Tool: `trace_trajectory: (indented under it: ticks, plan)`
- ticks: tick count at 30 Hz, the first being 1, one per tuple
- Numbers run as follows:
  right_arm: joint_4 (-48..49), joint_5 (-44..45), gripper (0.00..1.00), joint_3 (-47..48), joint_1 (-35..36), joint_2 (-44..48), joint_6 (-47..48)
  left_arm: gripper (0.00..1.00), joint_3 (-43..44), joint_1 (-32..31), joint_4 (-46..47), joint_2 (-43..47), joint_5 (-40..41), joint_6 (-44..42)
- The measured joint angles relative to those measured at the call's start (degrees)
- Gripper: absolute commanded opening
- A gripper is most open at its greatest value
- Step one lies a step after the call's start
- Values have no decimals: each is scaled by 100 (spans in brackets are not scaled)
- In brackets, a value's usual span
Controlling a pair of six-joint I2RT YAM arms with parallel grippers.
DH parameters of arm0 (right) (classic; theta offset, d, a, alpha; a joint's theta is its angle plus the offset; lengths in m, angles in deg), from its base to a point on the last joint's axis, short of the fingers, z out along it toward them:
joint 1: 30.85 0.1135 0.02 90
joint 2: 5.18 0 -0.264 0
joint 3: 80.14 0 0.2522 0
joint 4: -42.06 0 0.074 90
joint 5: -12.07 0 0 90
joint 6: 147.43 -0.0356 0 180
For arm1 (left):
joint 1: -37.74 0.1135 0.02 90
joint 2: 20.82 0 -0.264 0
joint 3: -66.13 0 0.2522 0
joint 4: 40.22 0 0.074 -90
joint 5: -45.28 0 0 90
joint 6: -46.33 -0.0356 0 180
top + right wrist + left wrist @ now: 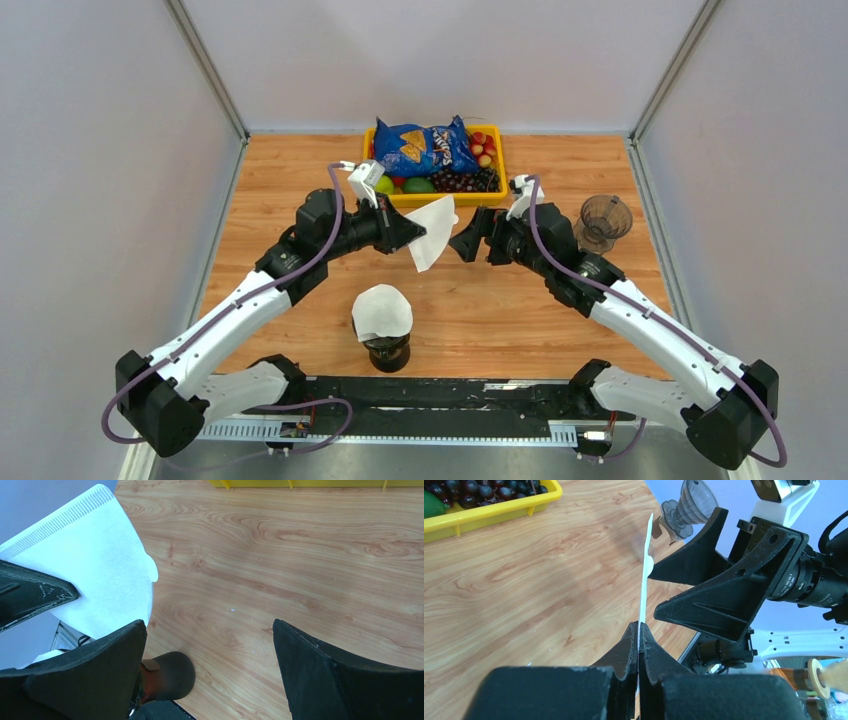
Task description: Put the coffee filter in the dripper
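Note:
My left gripper (418, 232) is shut on a flat white coffee filter (435, 230) and holds it in the air over the middle of the table. In the left wrist view the filter (644, 575) stands edge-on out of the closed left gripper (639, 626). My right gripper (465, 240) is open and empty, right beside the filter, its jaws facing it. In the right wrist view the filter (95, 565) is at the upper left, outside the open right gripper (209, 624). The smoky clear dripper (605, 220) stands at the right, also in the left wrist view (691, 502).
A dark holder topped with white filters (383, 315) stands near the front middle. A yellow basket (500, 195) at the back holds a blue chips bag (425, 147), grapes and other fruit. Grey walls close in both sides.

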Motion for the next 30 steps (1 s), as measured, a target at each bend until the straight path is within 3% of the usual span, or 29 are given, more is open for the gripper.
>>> trace_trajectory:
  ticks: [30]
  plan:
    - [-13, 376, 100, 24, 0, -398, 46, 0, 0, 0, 0, -31, -68, 0]
